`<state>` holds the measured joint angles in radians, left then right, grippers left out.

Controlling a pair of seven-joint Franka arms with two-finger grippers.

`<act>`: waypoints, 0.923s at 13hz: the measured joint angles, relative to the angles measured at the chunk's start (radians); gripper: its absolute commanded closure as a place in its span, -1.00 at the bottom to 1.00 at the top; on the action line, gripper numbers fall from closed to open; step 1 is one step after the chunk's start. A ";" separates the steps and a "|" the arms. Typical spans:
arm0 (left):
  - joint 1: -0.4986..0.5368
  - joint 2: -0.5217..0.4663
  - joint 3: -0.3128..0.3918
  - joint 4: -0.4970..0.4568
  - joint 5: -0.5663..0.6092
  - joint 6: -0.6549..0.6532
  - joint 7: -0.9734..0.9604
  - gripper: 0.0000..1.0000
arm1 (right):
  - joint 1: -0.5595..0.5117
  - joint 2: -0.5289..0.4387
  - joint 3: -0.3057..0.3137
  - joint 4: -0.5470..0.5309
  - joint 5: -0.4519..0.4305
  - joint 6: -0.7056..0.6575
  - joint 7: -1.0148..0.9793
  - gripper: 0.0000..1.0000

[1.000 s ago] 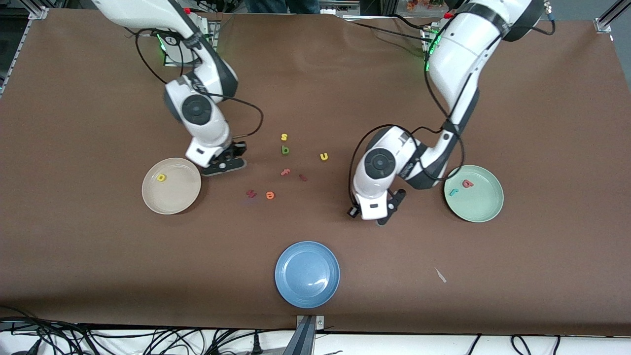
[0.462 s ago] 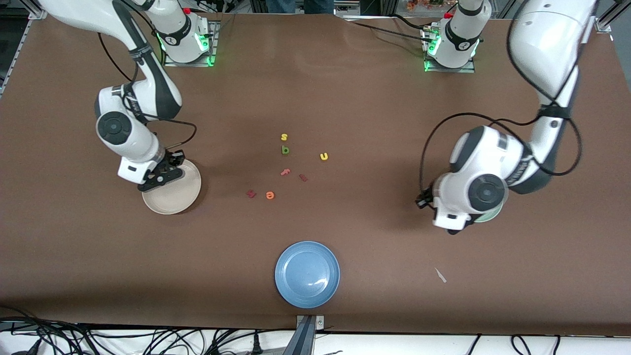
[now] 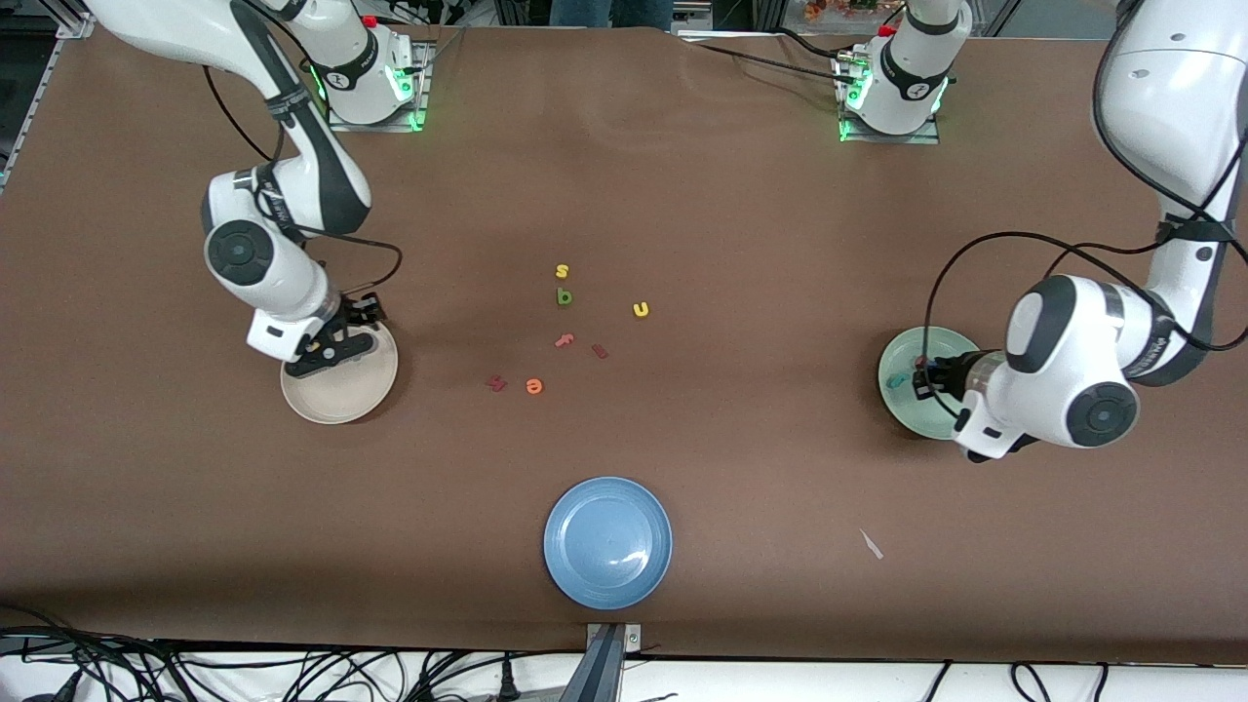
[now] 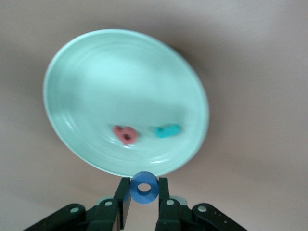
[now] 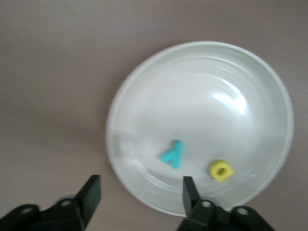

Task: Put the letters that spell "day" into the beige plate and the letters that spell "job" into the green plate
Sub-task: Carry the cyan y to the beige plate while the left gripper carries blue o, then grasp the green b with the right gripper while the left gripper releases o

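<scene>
Two drops underway: left gripper (image 4: 143, 204) jaws clamp blue "o" (image 4: 144, 187) over green plate (image 4: 86, 77), right gripper (image 5: 139, 198) jaws released above beige plate (image 5: 202, 86), teal "y" (image 5: 172, 155) already in.

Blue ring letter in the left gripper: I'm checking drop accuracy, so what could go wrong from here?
The blue foam ring letter, pinched in the left gripper, hangs over the pale green round plate, near its middle. Released now, it might bounce off onto the brown table.

The front camera looks down from high across the table (image 3: 682, 195), facing both bases. Each wrist camera looks closely down: left onto the green plate (image 4: 86, 77), right onto the beige plate (image 5: 202, 82); the front view shares both.
</scene>
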<state>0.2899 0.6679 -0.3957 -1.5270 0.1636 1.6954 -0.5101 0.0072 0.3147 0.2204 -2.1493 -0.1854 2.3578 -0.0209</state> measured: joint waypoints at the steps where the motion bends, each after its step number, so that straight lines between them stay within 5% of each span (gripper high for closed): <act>1: 0.025 -0.001 0.000 -0.021 0.000 0.000 0.042 1.00 | 0.004 0.003 0.046 0.000 0.001 0.000 0.087 -0.61; 3: 0.062 -0.001 -0.001 -0.059 0.000 0.001 0.112 1.00 | 0.065 0.014 0.119 0.001 0.002 0.004 0.305 -0.64; 6: 0.106 -0.001 -0.001 -0.103 0.000 0.016 0.183 1.00 | 0.212 0.052 0.140 0.026 0.002 0.033 0.564 -0.66; 7: 0.116 0.000 -0.001 -0.115 0.000 0.021 0.191 0.78 | 0.245 0.071 0.141 0.042 0.002 0.048 0.618 -0.66; 8: 0.123 0.000 -0.001 -0.122 0.000 0.025 0.196 0.09 | 0.271 0.092 0.141 0.058 0.002 0.066 0.656 -0.66; 10: 0.125 -0.001 -0.003 -0.122 0.000 0.035 0.202 -0.99 | 0.298 0.133 0.141 0.078 0.002 0.111 0.709 -0.66; 12: 0.125 -0.013 -0.017 -0.100 0.000 0.044 0.202 -1.00 | 0.313 0.171 0.140 0.089 0.001 0.155 0.746 -0.66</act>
<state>0.4149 0.6553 -0.4131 -1.6275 0.1635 1.7391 -0.3080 0.3205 0.4857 0.3609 -2.0598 -0.1840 2.5128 0.7256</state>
